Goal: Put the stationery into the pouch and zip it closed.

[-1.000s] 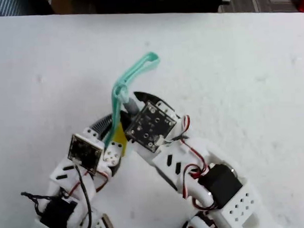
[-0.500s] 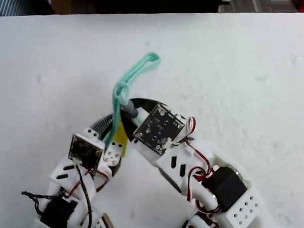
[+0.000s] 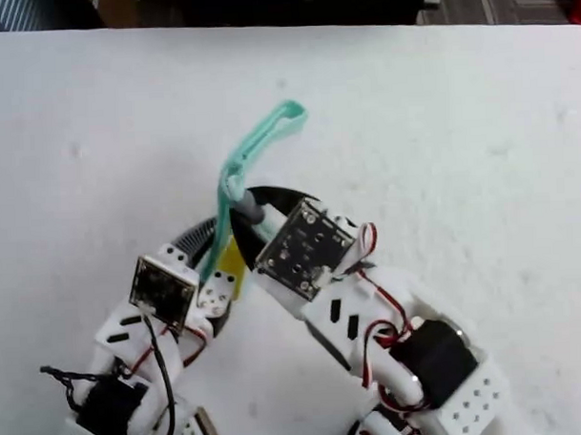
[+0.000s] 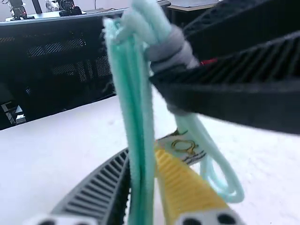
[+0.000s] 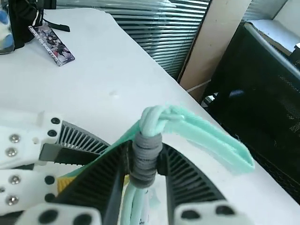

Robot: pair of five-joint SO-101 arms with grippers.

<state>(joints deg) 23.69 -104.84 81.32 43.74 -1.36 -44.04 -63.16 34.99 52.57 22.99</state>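
Left end effector (image 4: 143, 161) and right end effector (image 5: 144, 164) pinch the pouch (image 3: 264, 132) (teal, between them).

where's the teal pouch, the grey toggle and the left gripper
teal pouch (image 3: 259, 137): high view, near its middle
grey toggle (image 5: 145, 159): right wrist view, its middle
left gripper (image 4: 141, 152): left wrist view, at the bottom
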